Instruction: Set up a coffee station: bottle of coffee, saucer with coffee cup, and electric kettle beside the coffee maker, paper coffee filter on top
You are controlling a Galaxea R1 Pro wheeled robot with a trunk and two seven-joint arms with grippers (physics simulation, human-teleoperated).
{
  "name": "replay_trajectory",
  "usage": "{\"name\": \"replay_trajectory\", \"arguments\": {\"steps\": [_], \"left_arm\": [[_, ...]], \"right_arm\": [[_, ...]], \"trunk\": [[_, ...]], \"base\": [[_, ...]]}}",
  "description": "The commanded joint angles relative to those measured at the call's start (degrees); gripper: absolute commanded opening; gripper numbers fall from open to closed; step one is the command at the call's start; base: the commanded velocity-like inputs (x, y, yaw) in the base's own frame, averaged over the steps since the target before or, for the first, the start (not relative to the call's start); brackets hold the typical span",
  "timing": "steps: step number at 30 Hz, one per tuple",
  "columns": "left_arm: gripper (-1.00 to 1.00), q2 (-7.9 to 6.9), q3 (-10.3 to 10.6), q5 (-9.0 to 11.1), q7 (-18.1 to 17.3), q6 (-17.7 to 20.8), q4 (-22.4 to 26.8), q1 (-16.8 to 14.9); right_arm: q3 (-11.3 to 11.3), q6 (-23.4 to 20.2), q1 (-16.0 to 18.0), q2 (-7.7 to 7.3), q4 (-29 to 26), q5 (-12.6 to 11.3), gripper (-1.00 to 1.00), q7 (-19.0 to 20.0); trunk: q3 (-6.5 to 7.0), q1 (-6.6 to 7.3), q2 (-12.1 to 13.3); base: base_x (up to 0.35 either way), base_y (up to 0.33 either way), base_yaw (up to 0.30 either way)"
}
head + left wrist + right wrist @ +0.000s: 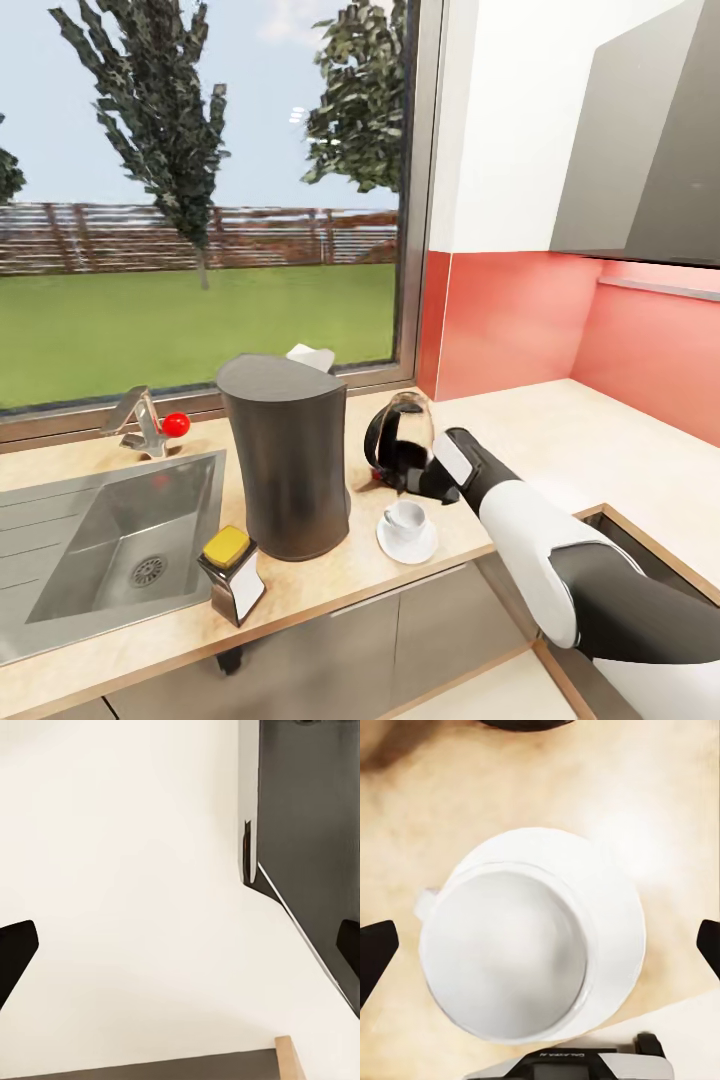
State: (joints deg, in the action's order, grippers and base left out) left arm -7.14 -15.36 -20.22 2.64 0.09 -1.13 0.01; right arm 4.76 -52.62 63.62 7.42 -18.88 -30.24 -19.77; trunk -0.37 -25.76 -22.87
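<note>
On the kitchen countertop (560,430), the grey coffee maker (286,456) stands right of the sink (110,540), a paper coffee filter (310,357) on top. The bottle of coffee (232,574) sits at its near left. To its right, the coffee cup (405,517) rests on the saucer (407,544). Just behind, the right gripper (425,470) touches the tilted electric kettle (400,445); its fingers (376,956) are spread wide over the cup. The left gripper (180,949) is spread wide too.
</note>
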Motion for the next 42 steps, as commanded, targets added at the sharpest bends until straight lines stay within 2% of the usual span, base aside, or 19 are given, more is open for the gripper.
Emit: {"name": "replay_trajectory", "arguments": {"steps": [1, 14, 30, 36, 37, 38, 39, 41, 42], "left_arm": [[1.0, 0.01, -0.5, -0.6, 0.2, 0.0, 0.0, 0.0], [1.0, 0.1, -0.6, -0.7, 0.2, -0.1, 0.1, 0.0], [1.0, 0.06, -0.7, -0.6, 0.2, -0.1, 0.2, 0.0], [1.0, 0.02, -0.8, -0.5, 0.2, -0.7, 0.2, 0.0], [1.0, 0.02, -0.9, -0.5, 0.2, -0.8, 0.3, 0.0], [1.0, 0.02, -1.0, -0.4, 0.2, -0.9, 0.3, 0.0], [1.0, 0.02, -1.2, -0.4, 0.2, -0.9, 0.4, 0.0], [1.0, 0.05, -1.3, -0.4, 0.2, -0.8, 0.5, -0.1], [1.0, 0.07, -1.3, -0.4, 0.2, -0.8, 0.5, -0.1]], "right_arm": [[0.4, -0.2, 0.0, -0.04, -0.3, -0.6, 1.0, -0.4], [0.6, -0.2, 0.0, -0.08, -2.2, -0.6, 1.0, -0.4], [0.7, -0.2, 0.0, -0.04, -2.3, -0.6, 1.0, -0.4], [0.8, 0.1, 0.0, -0.61, -0.4, 0.1, 1.0, -0.3], [0.8, 3.8, 0.0, -1.53, 4.8, 1.6, 1.0, -0.2], [0.9, 9.3, -0.2, -1.91, 8.8, 4.0, 1.0, -0.1], [0.9, 17.4, -1.0, -2.15, 13.4, 8.6, 1.0, 0.0], [0.9, 25.6, -2.7, -2.27, 16.1, 14.2, 1.0, 0.0], [0.9, 27.8, -3.7, -2.29, 16.6, 15.7, 1.0, 0.0]], "trunk": [[-0.04, -0.03, -0.1], [-0.04, -0.03, -0.1], [-0.04, -0.03, -0.1], [-0.04, -0.03, -0.1], [-0.04, -0.03, -0.1], [-0.04, -0.03, -0.1], [-0.04, -0.03, -0.1], [-0.04, -0.03, -0.1], [-0.04, -0.03, -0.1]], "base": [[0.0, 0.0, 0.0], [-0.038, -0.06, 0.0], [-0.253, -0.189, 0.0], [-0.273, -0.161, 0.0], [-0.299, -0.081, 0.0], [-0.317, -0.042, 0.0], [-0.328, -0.017, 0.0], [-0.332, -0.008, 0.0], [-0.327, -0.004, 0.0]]}}
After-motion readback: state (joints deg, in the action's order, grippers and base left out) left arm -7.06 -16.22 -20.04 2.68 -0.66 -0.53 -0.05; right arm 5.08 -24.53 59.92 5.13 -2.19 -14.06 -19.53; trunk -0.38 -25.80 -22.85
